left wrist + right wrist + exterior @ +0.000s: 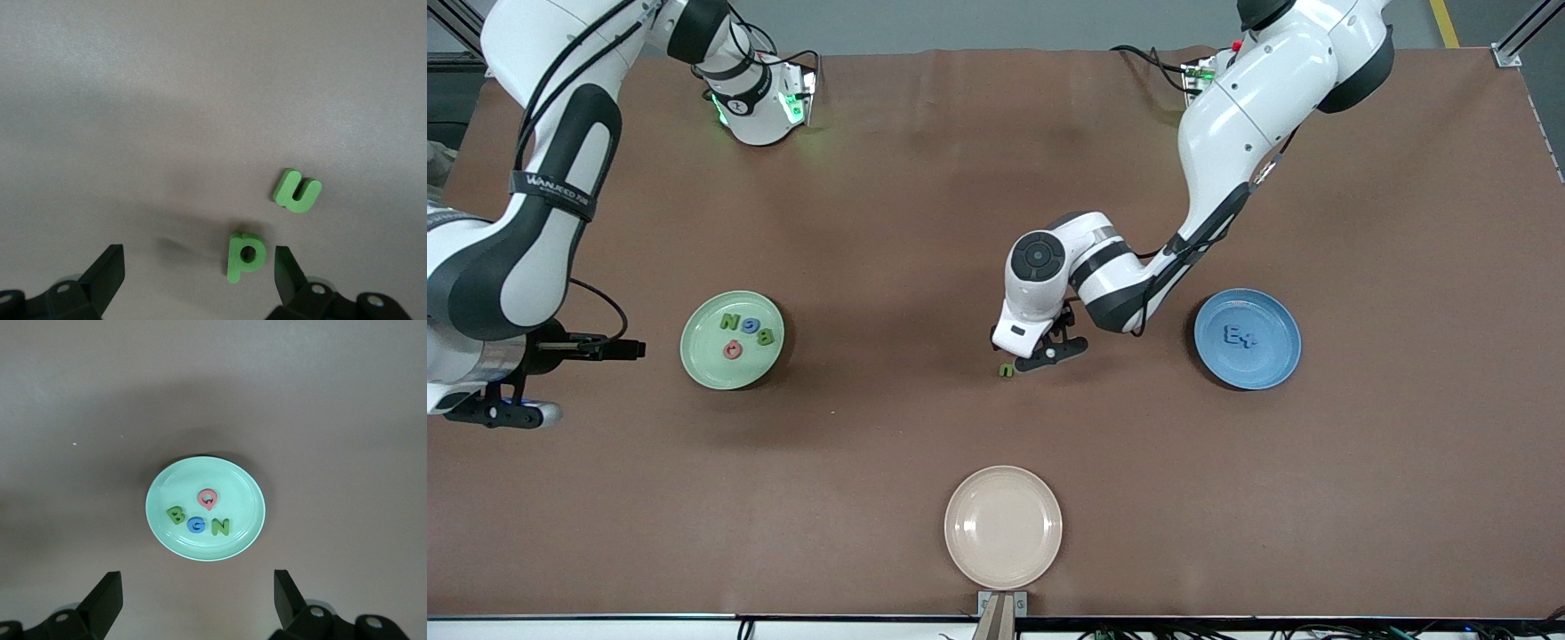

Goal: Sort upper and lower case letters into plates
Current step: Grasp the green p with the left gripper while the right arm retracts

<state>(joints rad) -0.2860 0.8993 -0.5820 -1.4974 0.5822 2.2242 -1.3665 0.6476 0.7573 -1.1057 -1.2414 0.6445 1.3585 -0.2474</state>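
While my left pincer (pixel 195 283) hangs low over the middle of the table (pixel 925 178) with its fingers spread apart and holding nothing, the green p (pixel 243 257) lies on the table just beside one finger (pixel 288 273), and the green u (pixel 297 191) lies close by it, not touching. My right pincer (pixel 197 600) is moving, also spread open and empty, over the table by the right arm's end, beside the pale green plate (pixel 703 360). That plate carries the green N (pixel 730 322), blue G (pixel 749 325), green B (pixel 766 336) and pink Q (pixel 733 350). Toward the left arm's end sits the blue plate (pixel 1276 356) with two blue letters, an E (pixel 1232 334) and a cross-like x (pixel 1249 338). A cream plate (pixel 960 551) sits bare near the table edge closest to the front camera.
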